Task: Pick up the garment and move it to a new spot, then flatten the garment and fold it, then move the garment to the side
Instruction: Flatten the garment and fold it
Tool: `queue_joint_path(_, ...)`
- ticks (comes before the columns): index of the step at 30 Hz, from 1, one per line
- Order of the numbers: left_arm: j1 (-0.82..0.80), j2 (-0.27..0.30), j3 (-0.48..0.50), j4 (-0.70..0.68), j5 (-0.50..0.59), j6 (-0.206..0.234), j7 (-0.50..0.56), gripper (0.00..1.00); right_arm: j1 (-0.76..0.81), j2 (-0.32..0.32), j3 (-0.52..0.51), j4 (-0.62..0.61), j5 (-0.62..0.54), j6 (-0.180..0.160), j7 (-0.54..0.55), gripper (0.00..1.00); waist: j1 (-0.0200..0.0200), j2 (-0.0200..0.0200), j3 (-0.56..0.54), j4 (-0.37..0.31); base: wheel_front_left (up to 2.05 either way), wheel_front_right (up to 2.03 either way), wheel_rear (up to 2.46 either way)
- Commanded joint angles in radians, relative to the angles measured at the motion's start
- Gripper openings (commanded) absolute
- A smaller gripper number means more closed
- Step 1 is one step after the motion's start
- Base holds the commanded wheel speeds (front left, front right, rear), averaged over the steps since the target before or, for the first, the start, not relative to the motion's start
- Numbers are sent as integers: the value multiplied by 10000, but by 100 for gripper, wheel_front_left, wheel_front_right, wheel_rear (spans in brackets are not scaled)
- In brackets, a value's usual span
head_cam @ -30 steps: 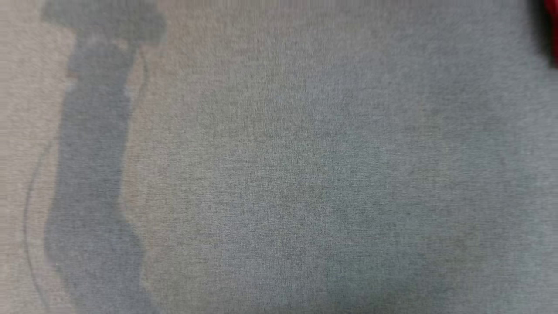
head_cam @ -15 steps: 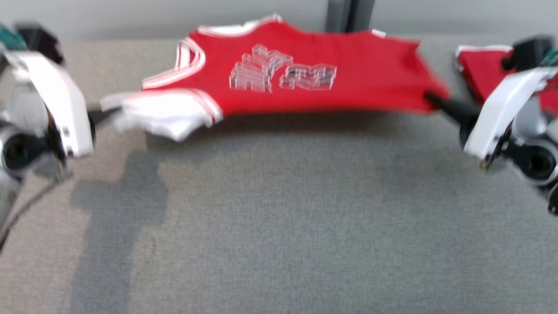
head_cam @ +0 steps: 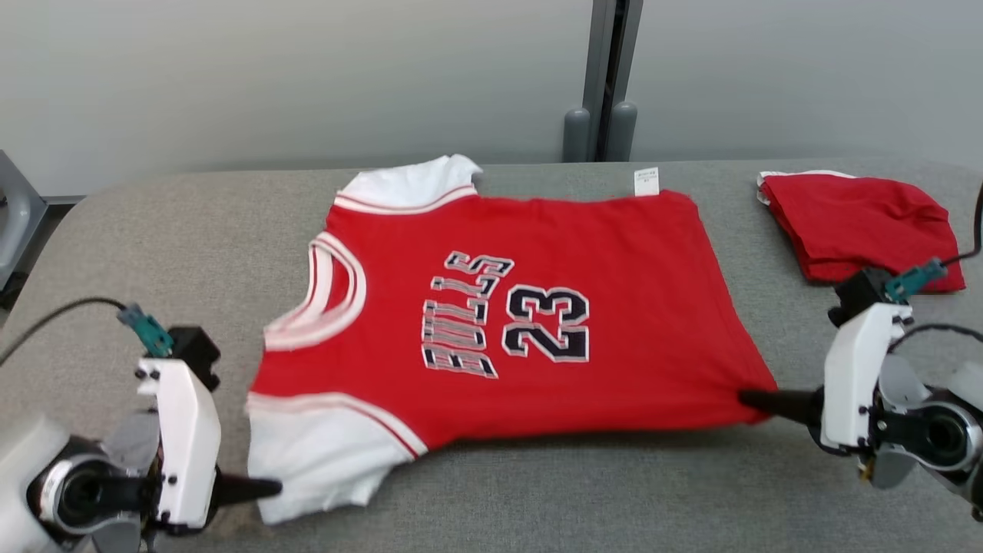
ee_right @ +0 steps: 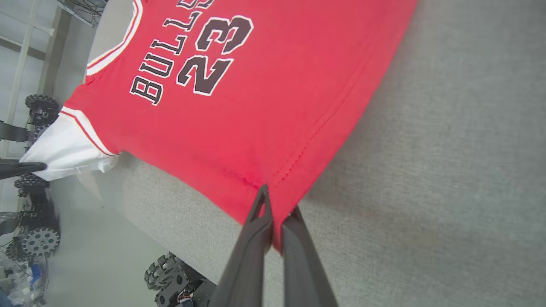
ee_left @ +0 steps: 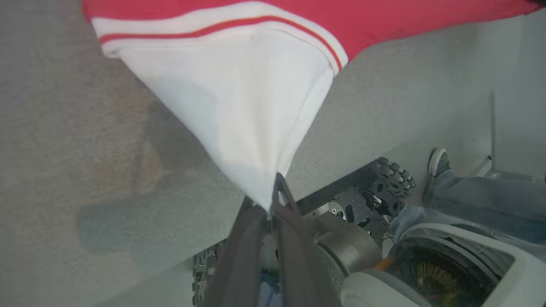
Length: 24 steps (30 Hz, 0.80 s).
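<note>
Pinching jersey (head_cam: 614,253) — left jaws clench sleeve tip (ee_left: 260,187); right jaws hem corner (ee_right: 275,204) | table (head_cam: 537,499) edge close

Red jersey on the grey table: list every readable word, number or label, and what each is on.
"BULLS": black letters on the chest of the red jersey with white sleeves.
"23": black number beside it.
Small white tag at the jersey's far edge: too small to read.

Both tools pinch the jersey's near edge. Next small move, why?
Probably lower both and open. The left tool, shut on the white sleeve, pulls it into a cone; the right tool is shut on the red hem corner. The jersey otherwise lies spread on the table, so releasing should let the near edge settle flat.
</note>
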State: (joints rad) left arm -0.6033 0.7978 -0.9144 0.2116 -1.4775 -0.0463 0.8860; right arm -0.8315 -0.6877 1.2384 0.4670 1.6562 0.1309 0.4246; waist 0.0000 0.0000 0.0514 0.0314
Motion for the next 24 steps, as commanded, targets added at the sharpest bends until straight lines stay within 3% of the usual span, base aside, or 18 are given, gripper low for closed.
queue_joint_path(1, 378, 356, -58, -619, -189, 207, 222, 0, 356, -266, 33, -187, 101, 0, 182, 0, 0, 0, -103, 14, 0, 0, 0)
queue_joint_path(14, 2247, 1951, -188, -3688, -1255, 1185, 467, 0, 1835, -1807, 153, -2156, 58, 0, 447, 0, 0, 0, -188, -174, 0, 0, 0)
queue_joint_path(20, 2113, 2175, -58, -4101, -1301, 1437, 471, 0, 1642, -1999, 93, -2472, -48, 0, 422, 0, 0, 0, -14, -272, 0, 0, 0)
queue_joint_path(24, 1562, 2015, 152, -3992, -1249, 1620, 653, 0, 1257, -2010, -132, -2365, -176, 0, 249, 0, 0, 0, 280, -255, 0, 0, 0)
